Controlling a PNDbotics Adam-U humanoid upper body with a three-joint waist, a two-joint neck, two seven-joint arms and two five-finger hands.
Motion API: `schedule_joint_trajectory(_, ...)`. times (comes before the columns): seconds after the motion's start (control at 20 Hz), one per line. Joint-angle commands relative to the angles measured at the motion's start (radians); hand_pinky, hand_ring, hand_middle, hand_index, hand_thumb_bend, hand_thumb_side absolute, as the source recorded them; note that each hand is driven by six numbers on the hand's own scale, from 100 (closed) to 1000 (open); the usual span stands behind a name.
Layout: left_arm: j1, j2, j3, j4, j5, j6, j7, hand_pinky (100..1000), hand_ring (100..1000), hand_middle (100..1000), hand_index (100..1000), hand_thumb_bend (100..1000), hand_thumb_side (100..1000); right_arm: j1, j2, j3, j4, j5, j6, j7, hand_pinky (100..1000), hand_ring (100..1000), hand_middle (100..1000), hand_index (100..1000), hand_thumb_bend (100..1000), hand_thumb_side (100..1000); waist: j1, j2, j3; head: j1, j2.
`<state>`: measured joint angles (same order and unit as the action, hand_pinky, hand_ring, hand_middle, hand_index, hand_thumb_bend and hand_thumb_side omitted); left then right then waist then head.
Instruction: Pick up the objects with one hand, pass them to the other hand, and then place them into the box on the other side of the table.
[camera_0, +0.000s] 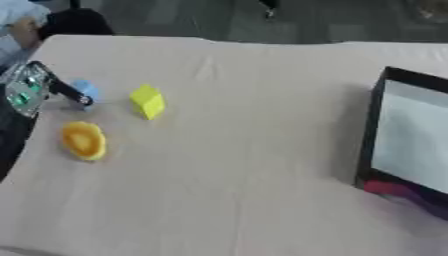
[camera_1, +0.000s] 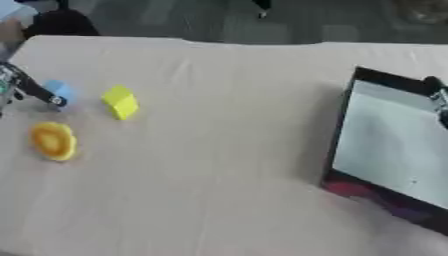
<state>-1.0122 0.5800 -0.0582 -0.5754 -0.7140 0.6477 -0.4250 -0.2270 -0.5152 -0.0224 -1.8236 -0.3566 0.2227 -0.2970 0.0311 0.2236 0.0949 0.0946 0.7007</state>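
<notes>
The left hand (camera_0: 35, 90) came in at nine o'clock, one dark finger lying against the small blue thing (camera_0: 85, 90); whether it grasped it I could not tell. This was probably the first pick. A yellow block (camera_0: 147, 101) sat just beside, toward three o'clock, and an orange piece (camera_0: 83, 140) lay near at six. The box (camera_0: 374, 131) stood well apart at three o'clock, where the right hand (camera_1: 436, 95) barely showed, state unclear. A beige cloth (camera_0: 245, 165) covered the table; grey floor lay beyond.
</notes>
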Motion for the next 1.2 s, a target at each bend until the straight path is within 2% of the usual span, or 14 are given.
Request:
schedule_joint_trajectory(0.05,-0.015,0.022,0.009,-0.004,0.008,0.003,0.006,918,872,794,777,497,203,-0.005,-0.015,-0.007,-0.01,0.007,0.0,0.002,942,1000,947,952,381,450,-0.013,0.002,-0.001,0.003,-0.008)
schedule_joint_trajectory(0.35,-0.018,0.018,0.008,-0.004,0.008,0.013,0.014,916,872,794,751,464,187,-0.005,-0.014,-0.007,-0.009,0.007,0.0,0.003,943,1000,947,952,376,453,-0.013,0.004,0.0,0.006,-0.008)
schedule_joint_trajectory(0.6,-0.018,0.016,0.007,-0.004,-0.003,0.019,0.009,912,871,789,694,439,146,-0.006,-0.013,-0.007,-0.008,0.006,-0.001,0.004,943,1000,948,952,372,455,-0.012,0.005,0.001,0.01,-0.005)
schedule_joint_trajectory(0.85,-0.017,0.015,0.005,-0.004,-0.015,0.017,-0.002,908,870,794,669,416,152,-0.008,-0.014,-0.007,-0.007,0.006,-0.001,0.005,943,1000,948,952,370,456,-0.011,0.005,0.0,0.01,-0.006)
schedule_joint_trajectory(1.05,-0.017,0.015,0.007,-0.008,-0.024,0.015,-0.008,900,861,770,593,382,147,-0.008,-0.014,-0.007,-0.007,0.005,-0.001,0.005,944,1000,948,952,371,455,-0.011,0.004,0.0,0.011,-0.005)
schedule_joint_trajectory(1.2,-0.016,0.015,0.007,-0.011,-0.023,0.012,-0.012,886,853,758,575,345,135,-0.007,-0.015,-0.008,-0.007,0.006,-0.001,0.006,944,1000,948,953,369,456,-0.011,0.003,0.002,0.011,-0.004)
